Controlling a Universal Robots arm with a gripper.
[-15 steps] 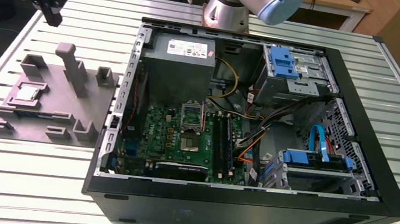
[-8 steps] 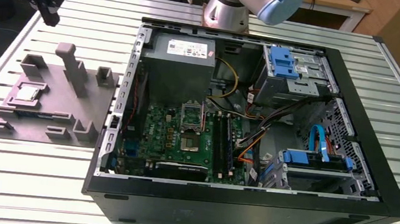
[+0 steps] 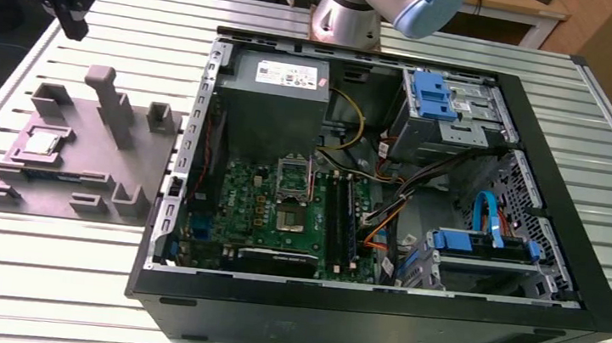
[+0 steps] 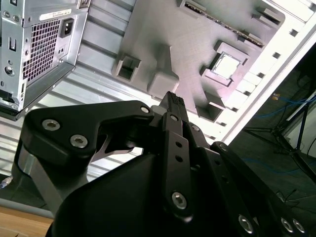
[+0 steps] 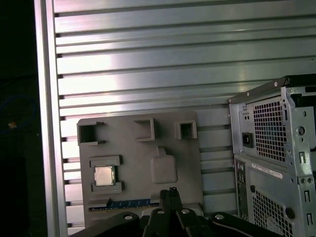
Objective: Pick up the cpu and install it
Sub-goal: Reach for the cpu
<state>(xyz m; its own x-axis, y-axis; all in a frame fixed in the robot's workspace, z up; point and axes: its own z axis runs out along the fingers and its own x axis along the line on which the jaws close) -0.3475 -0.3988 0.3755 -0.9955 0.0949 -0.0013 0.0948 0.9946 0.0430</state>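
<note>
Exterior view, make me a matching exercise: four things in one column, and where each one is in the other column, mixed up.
Things:
1. cpu
2. gripper
3. motherboard
4. power supply

Places:
A. flat on the floor of the case
B. in the air beyond the far end of the grey holder, at the exterior view's left
C. in a recess of the holder, beside the case
D. in the case's far corner, near the arm's base

Pairs: 1-C, 2-B, 3-A, 4-D.
</note>
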